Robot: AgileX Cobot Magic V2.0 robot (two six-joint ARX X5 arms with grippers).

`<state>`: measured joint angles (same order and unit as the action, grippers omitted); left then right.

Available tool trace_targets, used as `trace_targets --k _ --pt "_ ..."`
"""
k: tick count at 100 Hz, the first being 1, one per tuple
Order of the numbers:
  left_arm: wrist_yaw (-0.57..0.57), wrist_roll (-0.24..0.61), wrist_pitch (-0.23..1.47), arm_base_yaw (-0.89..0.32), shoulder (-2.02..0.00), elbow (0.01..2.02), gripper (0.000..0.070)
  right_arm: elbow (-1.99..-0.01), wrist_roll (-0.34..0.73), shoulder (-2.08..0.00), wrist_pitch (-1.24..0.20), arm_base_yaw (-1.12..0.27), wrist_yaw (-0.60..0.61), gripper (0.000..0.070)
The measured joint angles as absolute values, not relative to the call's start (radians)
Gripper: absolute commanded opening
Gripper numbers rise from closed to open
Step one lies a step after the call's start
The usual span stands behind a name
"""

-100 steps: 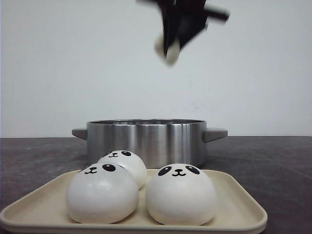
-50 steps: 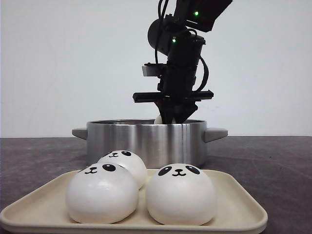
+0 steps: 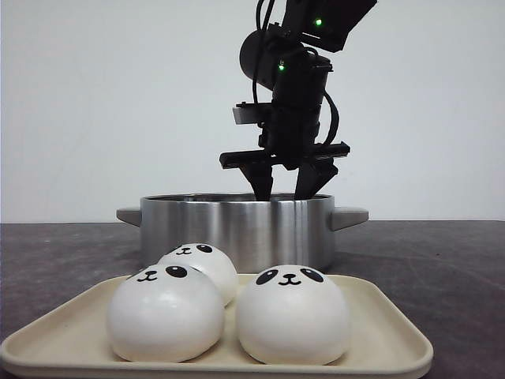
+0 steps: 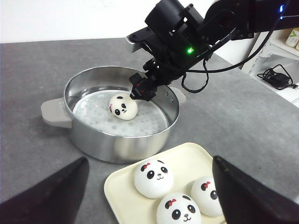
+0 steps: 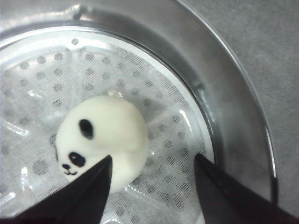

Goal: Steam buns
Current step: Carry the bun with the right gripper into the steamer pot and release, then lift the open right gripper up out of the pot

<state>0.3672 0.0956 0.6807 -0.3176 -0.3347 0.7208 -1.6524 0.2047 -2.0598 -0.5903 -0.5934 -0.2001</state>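
Three white panda-faced buns [image 3: 166, 312], [image 3: 292, 314], [image 3: 201, 264] sit on a cream tray [image 3: 387, 332]. They also show in the left wrist view [image 4: 153, 178], [image 4: 176, 210], [image 4: 205, 196]. A fourth bun [image 4: 123, 106] lies on the perforated liner inside the steel pot [image 3: 237, 225]. My right gripper [image 3: 286, 193] hangs open at the pot's rim, right beside that bun [image 5: 100, 140]; it holds nothing. In the right wrist view the right gripper [image 5: 153, 157] has one finger overlapping the bun's edge. My left gripper [image 4: 149, 159] is open and empty above the tray.
The pot [image 4: 121, 144] has two side handles and stands behind the tray [image 4: 121, 186] on a dark grey table. A white perforated liner [image 5: 154, 93] covers the pot's floor. A cable and shelf [image 4: 275, 77] lie off the table's far side.
My right gripper came down from high up with a bun to the pot's rim, then opened; the bun now lies loose in the pot. The tray buns have not moved.
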Motion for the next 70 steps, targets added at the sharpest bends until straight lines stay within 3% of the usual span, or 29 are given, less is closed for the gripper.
trace_targets --k 37,42,49,57,70 --pt "0.365 0.096 0.748 -0.318 -0.335 0.721 0.0511 -1.652 0.186 -1.988 -0.595 -0.594 -0.231 0.0354" --pt "0.365 0.096 0.748 -0.318 -0.335 0.721 0.0506 -1.652 0.182 -1.94 -0.595 -0.595 -0.234 0.0271" --pt "0.365 0.096 0.748 -0.318 -0.335 0.721 0.0442 -1.653 0.18 -1.858 -0.6 -0.596 -0.235 0.0" --pt "0.365 0.096 0.746 -0.318 -0.342 0.721 0.0347 -1.655 0.178 -1.758 -0.638 -0.606 -0.225 0.0013" --pt "0.365 0.116 0.749 -0.318 -0.373 0.721 0.0349 -1.655 0.168 -1.618 -0.681 -0.645 -0.16 0.0013"
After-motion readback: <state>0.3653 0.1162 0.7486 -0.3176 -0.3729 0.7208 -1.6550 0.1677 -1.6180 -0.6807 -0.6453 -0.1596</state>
